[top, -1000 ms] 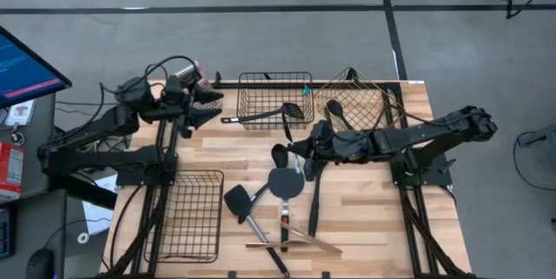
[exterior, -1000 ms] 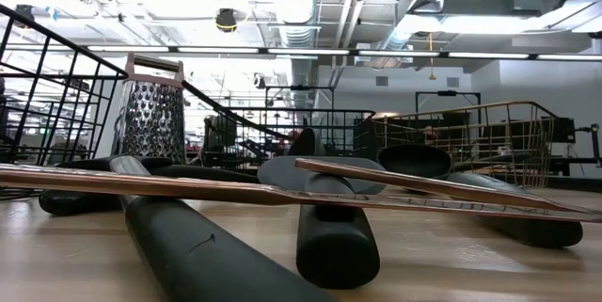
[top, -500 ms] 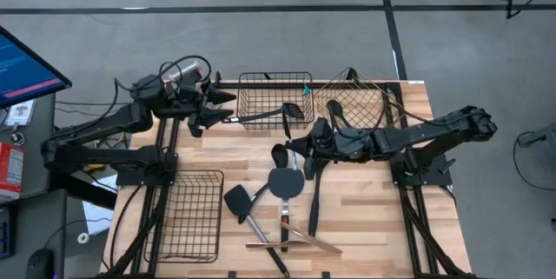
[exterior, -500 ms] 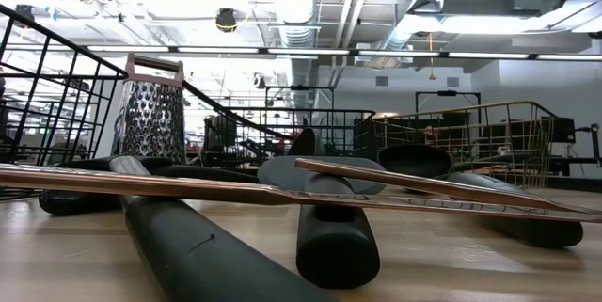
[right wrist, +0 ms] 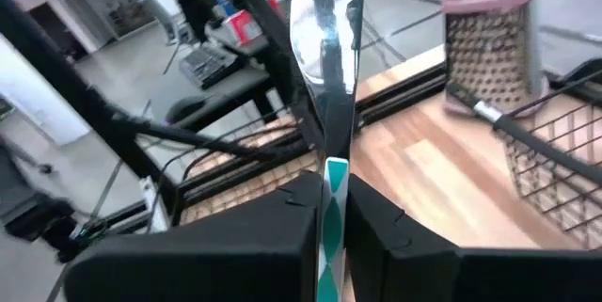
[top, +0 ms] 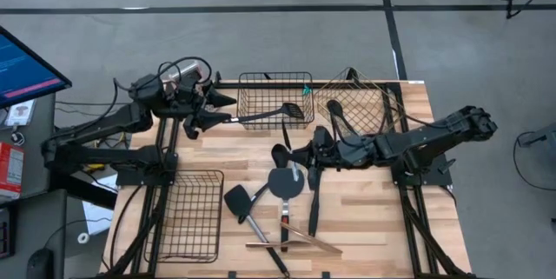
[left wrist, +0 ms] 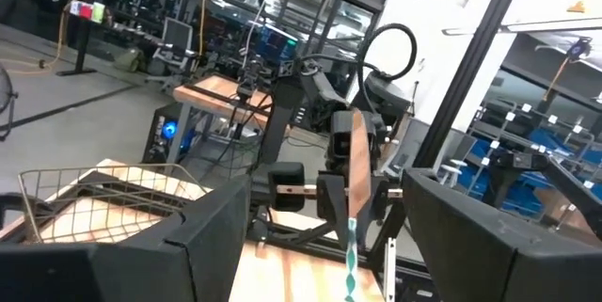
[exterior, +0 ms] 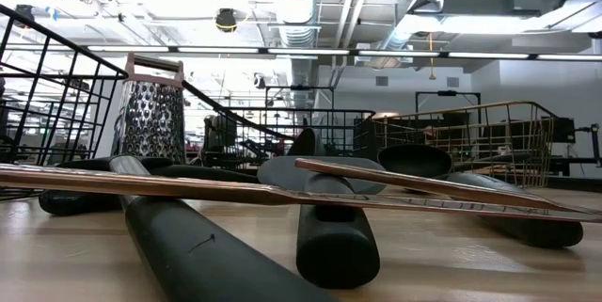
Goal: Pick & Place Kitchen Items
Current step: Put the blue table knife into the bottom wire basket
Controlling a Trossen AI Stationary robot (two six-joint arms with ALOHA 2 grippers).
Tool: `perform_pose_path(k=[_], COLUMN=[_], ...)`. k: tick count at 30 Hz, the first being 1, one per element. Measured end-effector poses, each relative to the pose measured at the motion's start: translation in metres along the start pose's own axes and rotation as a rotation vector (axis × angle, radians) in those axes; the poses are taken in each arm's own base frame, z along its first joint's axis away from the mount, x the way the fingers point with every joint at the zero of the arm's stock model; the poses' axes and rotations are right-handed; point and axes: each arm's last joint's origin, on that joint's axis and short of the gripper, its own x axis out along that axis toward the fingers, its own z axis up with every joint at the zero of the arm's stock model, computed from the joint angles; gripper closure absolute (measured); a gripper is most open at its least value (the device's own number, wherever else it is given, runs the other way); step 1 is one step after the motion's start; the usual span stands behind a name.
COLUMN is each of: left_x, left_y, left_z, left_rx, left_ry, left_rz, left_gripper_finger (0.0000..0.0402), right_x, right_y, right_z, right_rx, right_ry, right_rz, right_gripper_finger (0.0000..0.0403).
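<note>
The right gripper, over the pile of tools mid-table, pinches a thin teal tool, while the left gripper hangs open by the black basket.

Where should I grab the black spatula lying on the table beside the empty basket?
Grip the spatula on its handle just behind the flat head, coming straight down with the pincer set across the handle. It rests across another utensil, and farther along the tongs cross over the handle, so that end is blocked.

Wooden table bears utensils, baskets.
</note>
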Motion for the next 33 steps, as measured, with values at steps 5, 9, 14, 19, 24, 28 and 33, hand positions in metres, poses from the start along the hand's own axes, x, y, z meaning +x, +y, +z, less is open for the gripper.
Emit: perform_pose_path(k=[5, 9, 14, 19, 24, 28, 33], left_x=[0.0, 0.0, 0.003, 0.009, 0.022, 0.036, 0.053], left_y=[0.0, 0.0, 0.001, 0.003, 0.008, 0.009, 0.012], left_z=[0.0, 0.0, 0.0, 0.001, -0.003, -0.009, -0.022], left_rx=[0.001, 0.002, 0.005, 0.015, 0.011, 0.014, -0.002], left_ry=[0.0, 0.002, -0.005, -0.03, -0.03, -0.031, 0.004], left_rz=[-0.004, -0.013, -0.016, -0.03, -0.049, -0.098, -0.119], left_gripper_finger=[0.0138, 0.0138, 0.0138, 0.0138, 0.0138, 0.0138, 0.0138], right_x=[-0.001, -0.001, -0.001, 0.001, 0.004, 0.006, 0.006], right_y=[0.002, 0.001, 0.001, -0.002, -0.008, -0.012, -0.014], right_z=[-0.004, -0.003, -0.001, 0.005, 0.009, 0.013, 0.016], right_rx=[0.015, 0.019, 0.02, 0.013, 0.004, -0.003, -0.02], right_ry=[0.023, 0.011, -0.006, -0.049, -0.057, -0.07, -0.095], right_rz=[-0.01, -0.022, -0.021, -0.018, -0.021, -0.027, -0.027], right_gripper_finger=[0.0382, 0.038, 0.0379, 0.0379, 0.0379, 0.0379, 0.0378])
